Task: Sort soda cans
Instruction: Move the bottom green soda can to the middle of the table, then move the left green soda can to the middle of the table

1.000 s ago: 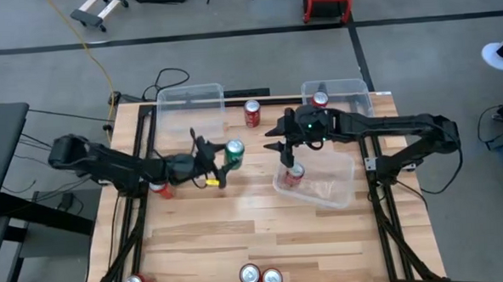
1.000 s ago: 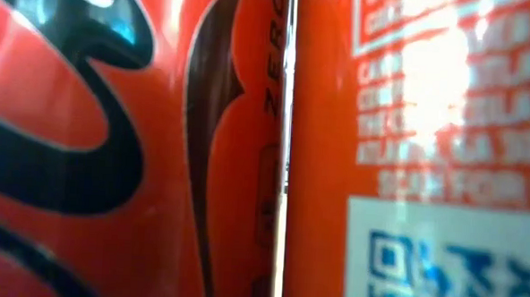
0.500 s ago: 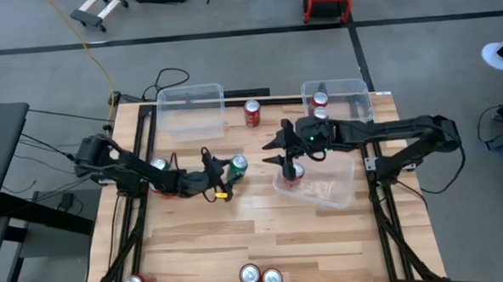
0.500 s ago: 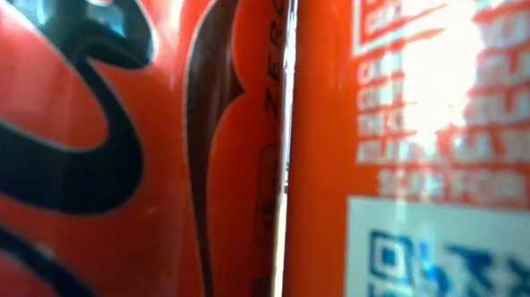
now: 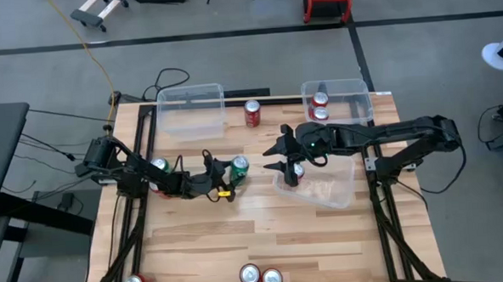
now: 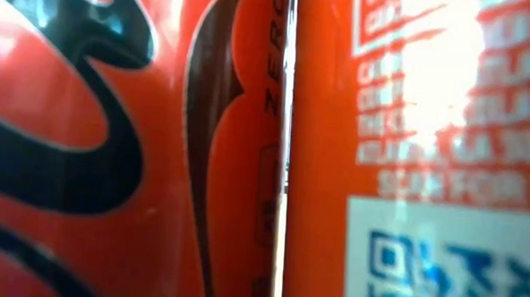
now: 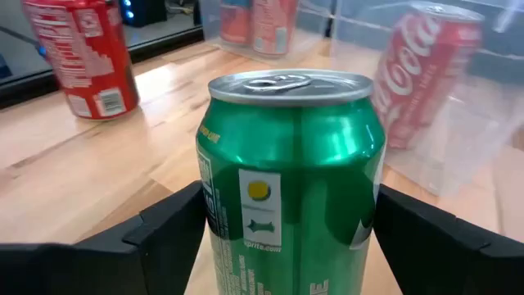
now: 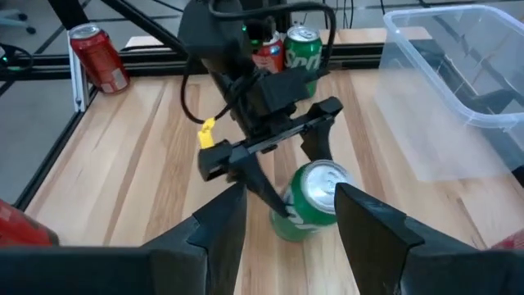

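Observation:
My left gripper [image 5: 229, 177] sits left of the table's middle, shut on a green soda can [image 5: 238, 166] that fills the left wrist view [image 7: 291, 180]. My right gripper [image 5: 283, 159] hangs open just right of it, beside a red can [image 5: 296, 170] in a tilted clear bin [image 5: 322, 187]. In the right wrist view its fingers [image 8: 217, 238] are wide apart and touch nothing, with the green can [image 8: 311, 201] ahead of them. Two red cans [image 5: 320, 106] stand in the far right bin [image 5: 347, 90]. The low view is blocked by two red cans [image 6: 113, 142]. My left gripper pinches the green can's side wall [image 7: 214, 221] between its two fingers, one on each side. The fingers [image 7: 164, 229] come in level from the table's left. The can is tilted, and in the right wrist view its base [image 8: 299, 229] is on the table.
A red can [image 5: 252, 113] stands near the far edge beside an empty clear bin [image 5: 190, 105]. A second green can [image 5: 158, 165] and a red one [image 5: 157, 189] stand by the left arm. Three red cans [image 5: 250, 275] line the near edge.
My left gripper has carried the green can a short way toward the near edge. My right gripper has drifted slightly toward the near edge, staying beside the red can in the tilted bin.

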Controlling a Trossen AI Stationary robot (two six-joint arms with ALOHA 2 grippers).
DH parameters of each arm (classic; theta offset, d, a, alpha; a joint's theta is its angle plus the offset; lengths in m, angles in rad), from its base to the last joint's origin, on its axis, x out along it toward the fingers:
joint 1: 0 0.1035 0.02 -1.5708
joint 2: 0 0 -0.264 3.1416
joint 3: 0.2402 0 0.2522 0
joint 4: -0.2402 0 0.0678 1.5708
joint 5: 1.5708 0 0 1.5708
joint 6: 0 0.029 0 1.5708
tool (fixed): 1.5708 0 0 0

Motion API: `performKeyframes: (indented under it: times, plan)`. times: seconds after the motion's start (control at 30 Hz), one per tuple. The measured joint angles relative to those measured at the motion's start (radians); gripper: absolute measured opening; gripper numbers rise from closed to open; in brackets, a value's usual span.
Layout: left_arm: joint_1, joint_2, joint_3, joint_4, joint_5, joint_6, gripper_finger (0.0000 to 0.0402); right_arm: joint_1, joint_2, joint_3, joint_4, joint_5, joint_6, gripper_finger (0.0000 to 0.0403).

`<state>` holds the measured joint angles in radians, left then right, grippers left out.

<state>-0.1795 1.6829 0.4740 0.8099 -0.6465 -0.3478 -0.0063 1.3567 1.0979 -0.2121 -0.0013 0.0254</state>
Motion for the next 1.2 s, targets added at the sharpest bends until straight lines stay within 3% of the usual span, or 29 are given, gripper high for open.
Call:
performKeyframes:
  times: [0.47,0.67,0.87,1.07,1.2]
  plan:
    - [-0.06,-0.006,-0.005,-0.024,0.027,0.037,0.0331,-0.024,0.0,-0.069,0.051,0.003,0.019,0.0208]
    - [-0.068,-0.135,0.018,-0.147,0.022,0.08,0.0331,-0.02,0.0,-0.069,0.057,0.003,0.019,0.0208]
    - [-0.068,-0.385,0.085,-0.589,-0.009,-0.046,0.0331,-0.012,0.0,-0.069,0.056,0.003,0.018,0.0208]
    - [-0.067,-0.643,0.213,-1.191,-0.045,-0.343,0.0331,-0.012,0.0,-0.069,0.048,0.002,0.003,0.0208]
    - [-0.058,-0.752,0.302,-1.603,-0.045,-0.592,0.0332,-0.012,0.0,-0.069,0.048,0.002,-0.002,0.0208]
